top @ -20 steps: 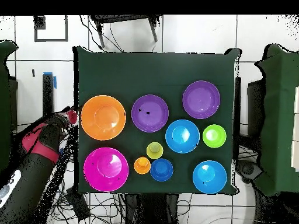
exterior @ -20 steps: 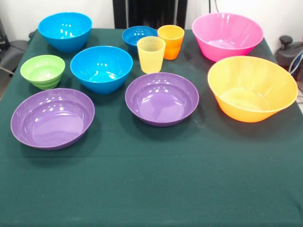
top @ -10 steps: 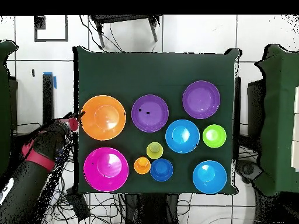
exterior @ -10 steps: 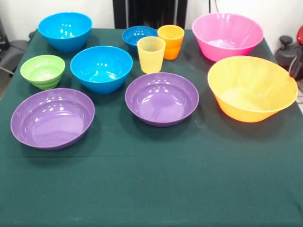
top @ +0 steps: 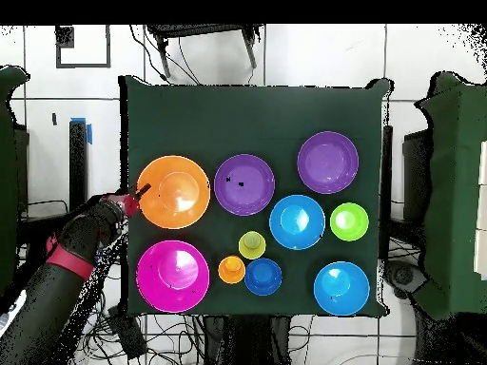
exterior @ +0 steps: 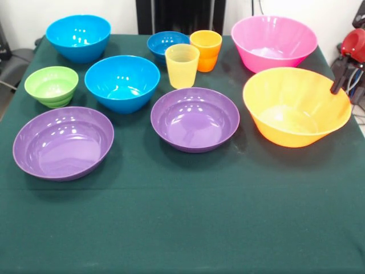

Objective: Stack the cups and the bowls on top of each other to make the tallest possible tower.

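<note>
- Ten pieces stand apart on the green table [exterior: 182, 228], all mouth up, none stacked.
- At the left, one purple bowl [exterior: 63, 142] sits nearest the front edge, the green bowl [exterior: 51, 85] behind it, a bright blue bowl [exterior: 78, 37] at the far corner.
- Next comes the second bright blue bowl [exterior: 122, 83], then the second purple bowl [exterior: 195, 119] in the middle.
- Behind these, the yellow cup [exterior: 182, 65] stands just beside the orange cup [exterior: 205, 50] and the small dark blue bowl [exterior: 166, 43].
- At the right, the pink bowl [exterior: 274, 43] is at the back, with the yellow-orange bowl [exterior: 296, 107] in front of it.
- The gripper [exterior: 337, 85] comes in from the right edge, its dark tip at that bowl's right rim; seen from overhead the gripper [top: 139, 195] meets the rim too.
- It is spread wide, and does not pinch the rim.
</note>
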Robot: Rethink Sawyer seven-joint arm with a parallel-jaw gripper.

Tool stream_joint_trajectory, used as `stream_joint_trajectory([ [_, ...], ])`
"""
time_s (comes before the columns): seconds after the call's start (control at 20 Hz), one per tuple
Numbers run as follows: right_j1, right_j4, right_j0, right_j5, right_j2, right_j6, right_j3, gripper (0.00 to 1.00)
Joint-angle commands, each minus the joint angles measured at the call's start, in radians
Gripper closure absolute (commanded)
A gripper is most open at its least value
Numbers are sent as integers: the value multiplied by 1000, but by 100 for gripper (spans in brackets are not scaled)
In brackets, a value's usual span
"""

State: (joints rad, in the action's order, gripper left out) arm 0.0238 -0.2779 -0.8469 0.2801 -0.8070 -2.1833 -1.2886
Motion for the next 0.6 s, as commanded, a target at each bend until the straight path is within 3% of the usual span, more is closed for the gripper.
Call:
stream_joint_trajectory([
  [0.05, -53, -21, 16, -28, 112, -202, -61, 0],
  [0.6, -9, -16, 60, -38, 206, -169, -50, 0],
])
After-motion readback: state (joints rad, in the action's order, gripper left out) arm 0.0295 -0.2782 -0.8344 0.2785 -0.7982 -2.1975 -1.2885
